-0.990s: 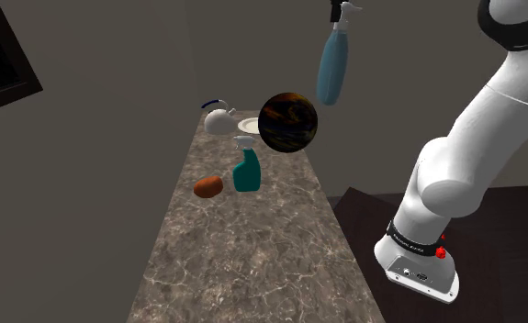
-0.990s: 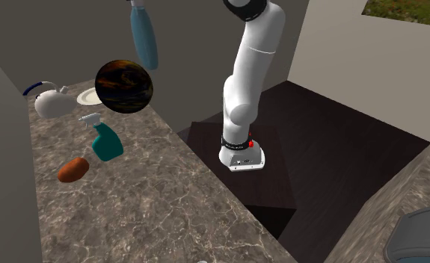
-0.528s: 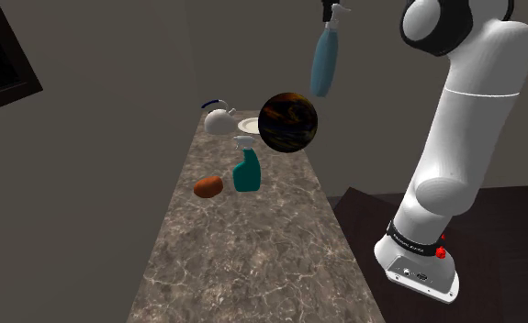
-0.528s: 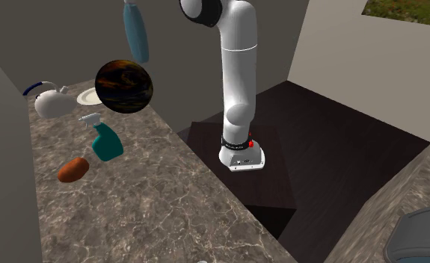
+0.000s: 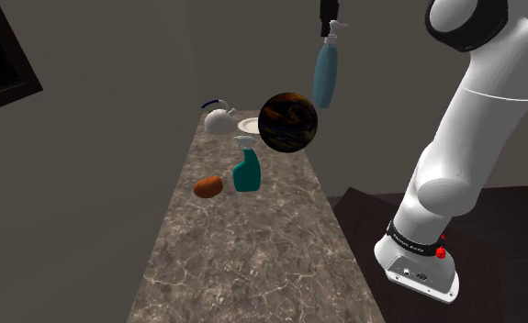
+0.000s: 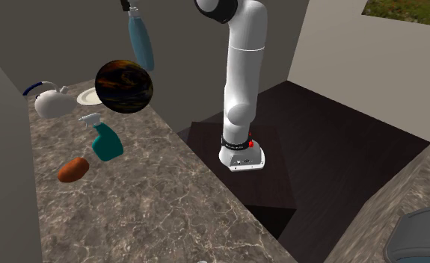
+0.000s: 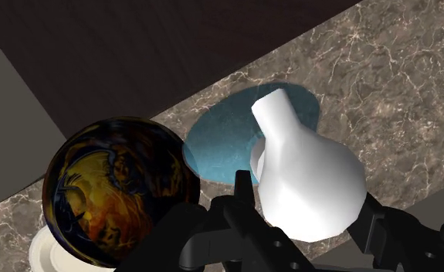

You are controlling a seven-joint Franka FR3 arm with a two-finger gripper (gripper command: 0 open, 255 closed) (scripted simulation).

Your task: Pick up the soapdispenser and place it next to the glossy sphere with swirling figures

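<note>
The soap dispenser (image 5: 324, 78) is a slim blue bottle with a white pump head. It hangs in the air, high above the far end of the marbled counter (image 5: 252, 257). My gripper (image 5: 329, 20) is shut on its pump head from above. In the wrist view the white head (image 7: 305, 181) sits clasped between the black fingers (image 7: 243, 189), with the blue body (image 7: 228, 143) beyond it. The glossy dark sphere with orange swirling figures (image 5: 287, 122) floats above the counter beside the bottle (image 6: 142, 45). That sphere (image 6: 123, 86) (image 7: 120, 189) lies close to the gripper (image 6: 127, 6) (image 7: 305, 205).
Near the sphere stand a teal spray bottle (image 5: 246, 171), a brown oval object (image 5: 208, 186), a white teapot (image 5: 221, 120) and a pale plate (image 5: 250, 124). A wall runs along the counter's far side. The arm's base (image 5: 418, 266) sits on dark floor beside the counter.
The arm's upper links swung over and back. The held dispenser shifted slightly toward the sphere and now hangs a little lower and more upright. The counter objects have not moved.
</note>
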